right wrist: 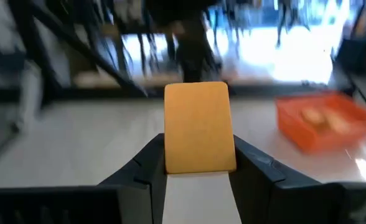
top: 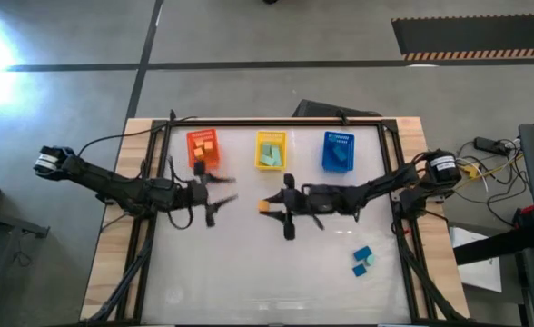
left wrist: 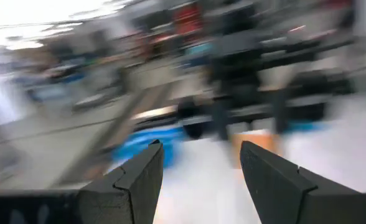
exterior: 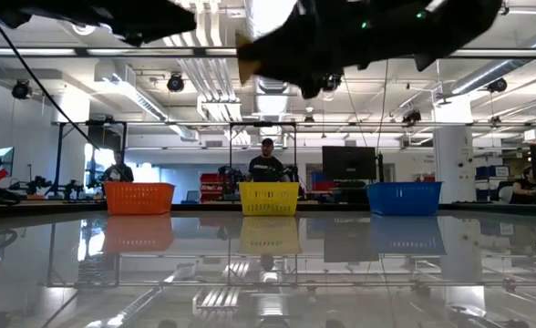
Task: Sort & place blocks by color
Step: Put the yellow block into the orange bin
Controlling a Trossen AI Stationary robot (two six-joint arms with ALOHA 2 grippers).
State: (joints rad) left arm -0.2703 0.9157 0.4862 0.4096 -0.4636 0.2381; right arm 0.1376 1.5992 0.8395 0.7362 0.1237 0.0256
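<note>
My right gripper [top: 269,205] hovers over the middle of the table, in front of the yellow bin [top: 270,150], shut on an orange block [right wrist: 199,127]. My left gripper [top: 226,193] stands open in front of the orange bin [top: 203,148], with nothing between its fingers [left wrist: 201,168]. Two blue blocks [top: 364,253] and a teal block [top: 360,269] lie on the table at the near right. The orange bin holds orange blocks, the yellow bin teal blocks, and the blue bin [top: 338,152] blue ones. My right gripper pinches the orange block by two opposite sides [right wrist: 169,149] between its two fingers. The fingers lie level and point toward the table's left edge. The block is lifted clear of the table and sticks out beyond the fingertips.
The three bins stand in a row along the far edge, the orange bin [exterior: 139,197], yellow bin [exterior: 269,197] and blue bin [exterior: 404,198]. A black frame [top: 390,163] runs around the table. People stand in the room beyond the bins.
</note>
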